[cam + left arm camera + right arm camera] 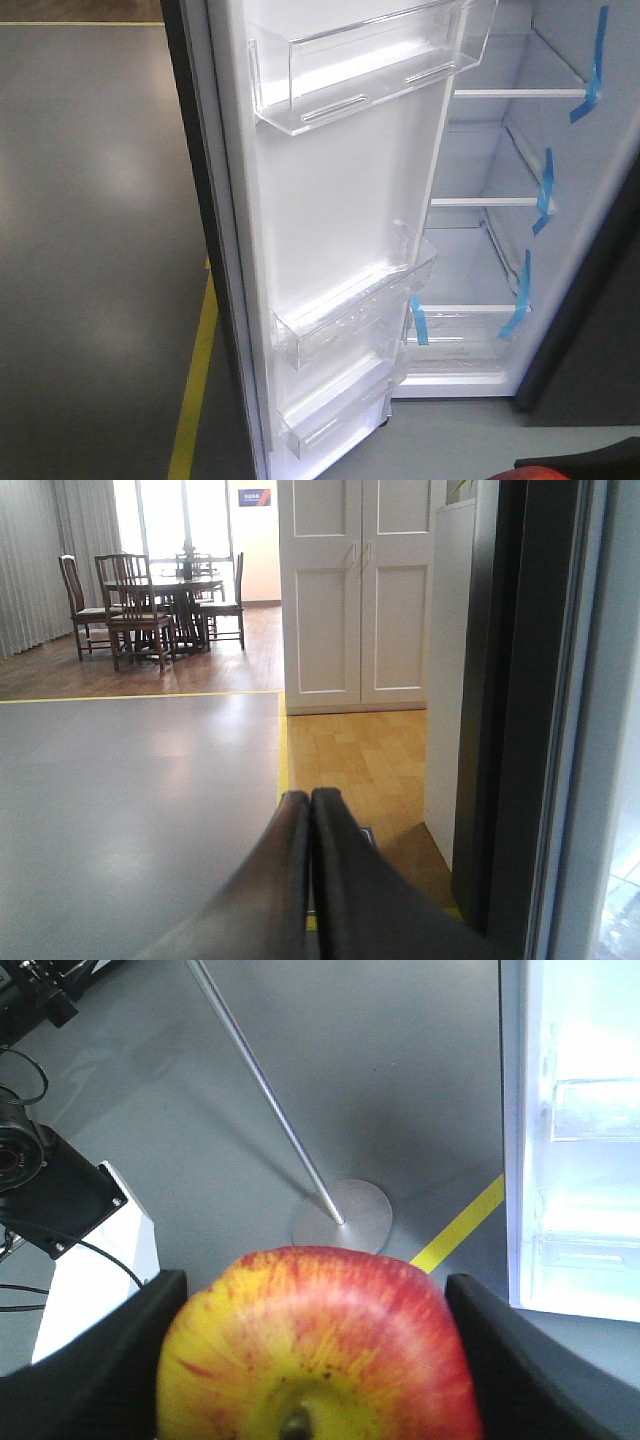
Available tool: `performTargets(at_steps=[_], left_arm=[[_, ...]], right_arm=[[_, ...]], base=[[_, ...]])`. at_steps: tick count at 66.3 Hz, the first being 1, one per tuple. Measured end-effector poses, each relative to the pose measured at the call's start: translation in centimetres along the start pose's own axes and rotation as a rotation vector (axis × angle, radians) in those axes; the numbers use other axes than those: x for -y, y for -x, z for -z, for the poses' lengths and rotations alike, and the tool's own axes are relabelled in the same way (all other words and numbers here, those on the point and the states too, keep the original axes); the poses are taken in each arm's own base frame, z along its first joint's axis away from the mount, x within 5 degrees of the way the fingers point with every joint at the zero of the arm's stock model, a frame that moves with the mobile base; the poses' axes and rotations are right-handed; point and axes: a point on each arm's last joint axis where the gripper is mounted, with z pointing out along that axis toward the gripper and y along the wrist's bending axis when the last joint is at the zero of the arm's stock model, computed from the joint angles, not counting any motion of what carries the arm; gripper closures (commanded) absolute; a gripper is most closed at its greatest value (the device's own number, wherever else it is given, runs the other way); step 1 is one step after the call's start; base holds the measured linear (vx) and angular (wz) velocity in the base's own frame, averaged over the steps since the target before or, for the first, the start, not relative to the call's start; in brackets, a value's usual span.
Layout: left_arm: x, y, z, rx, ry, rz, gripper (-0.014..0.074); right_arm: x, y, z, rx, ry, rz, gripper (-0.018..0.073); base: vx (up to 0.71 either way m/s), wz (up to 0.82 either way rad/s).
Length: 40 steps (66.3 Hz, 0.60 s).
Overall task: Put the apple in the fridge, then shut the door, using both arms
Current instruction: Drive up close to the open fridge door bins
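Your right claw (318, 1385) is clamped on the apple (320, 1330), a black finger against each side, above grey floor (400, 1080) crossed by a yellow line (455, 1225). Your left claw (311, 805) is pressed fully together, holding nothing. The fridge (470, 255) stands open, its door (340, 200) swung wide, with blue tape (590, 70) on the shelves. Beyond the grey floor you have wooden flooring (360, 750), white cupboard doors (355, 590) and a dining table (170, 585).

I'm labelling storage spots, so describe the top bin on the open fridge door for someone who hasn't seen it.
Find the open fridge door, white lining facing the front camera, left of the taped shelves. Of its three clear bins, the top bin sits alone near the upper edge; the middle bin and bottom bin crowd together low down.
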Motion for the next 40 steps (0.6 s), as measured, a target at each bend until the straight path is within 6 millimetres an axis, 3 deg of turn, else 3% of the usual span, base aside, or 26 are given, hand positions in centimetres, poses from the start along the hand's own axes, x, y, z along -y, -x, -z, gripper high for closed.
performTargets(at_steps=[40], left_arm=[[0.00,0.00,0.00,0.000,0.000,0.000,0.0603]], right_arm=[[0.00,0.00,0.00,0.000,0.000,0.000,0.0447]], base=[[0.08,0.00]])
